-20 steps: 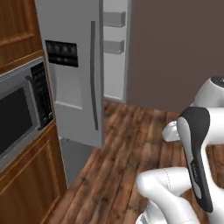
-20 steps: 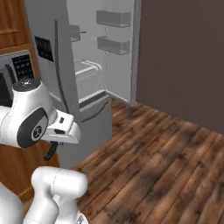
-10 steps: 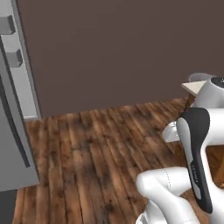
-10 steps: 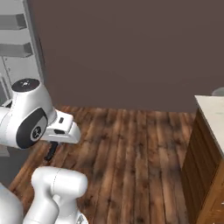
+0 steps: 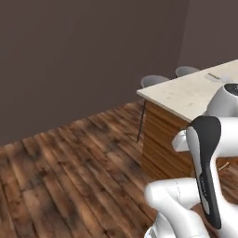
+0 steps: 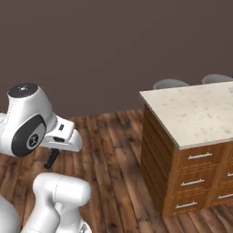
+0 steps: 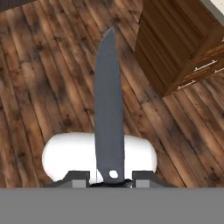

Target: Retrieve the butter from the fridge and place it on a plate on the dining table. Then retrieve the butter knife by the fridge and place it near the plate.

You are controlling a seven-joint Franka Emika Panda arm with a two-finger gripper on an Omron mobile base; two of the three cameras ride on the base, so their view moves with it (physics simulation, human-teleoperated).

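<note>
Now the gripper [image 7: 109, 183] pinches the slim, flat, dark butter knife [image 7: 108, 109].

I see wood plank floor [image 5: 69, 172] | dark brown wall [image 6: 91, 45] | two grey stools [image 6: 169, 84] just beyond the island

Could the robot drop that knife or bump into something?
Maybe. The gripper pinches the butter knife only at its handle end, so the long blade sticks far out and could twist or slip loose. That blade could also knock the dining table corner or its wooden drawers as the robot drives closer. The stools stand close too.
</note>
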